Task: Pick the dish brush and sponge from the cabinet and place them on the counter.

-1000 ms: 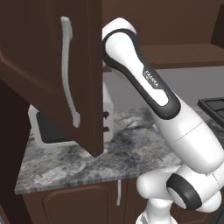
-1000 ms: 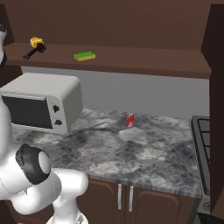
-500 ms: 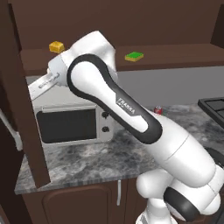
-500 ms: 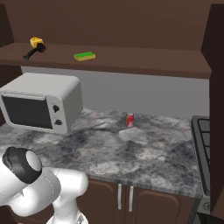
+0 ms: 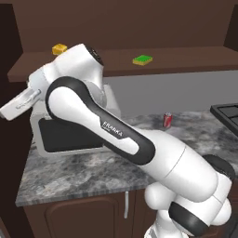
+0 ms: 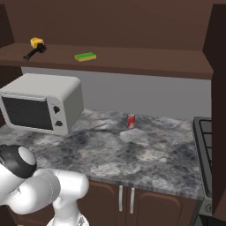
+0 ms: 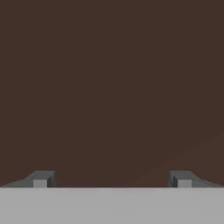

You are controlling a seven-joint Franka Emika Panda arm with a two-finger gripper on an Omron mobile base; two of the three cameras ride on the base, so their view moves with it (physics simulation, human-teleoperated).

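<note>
While sponge [image 6: 85,56] lies on cabinet [image 6: 132,62] shelf | pincer [image 7: 112,179] wide apart, holding nothing

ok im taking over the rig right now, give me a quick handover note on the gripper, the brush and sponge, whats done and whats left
Gripper: open and empty, facing a plain dark brown surface up close.
Sponge: lying flat on the cabinet shelf, untouched.
Dish brush: on the same shelf, to the sponge's left in the right base view, above the microwave.
Counter: holds the microwave and a small red can; neither task item is on it.
Done: cabinet is open, shelf exposed.
Left: pick both the brush and sponge and set each on the counter.
</note>
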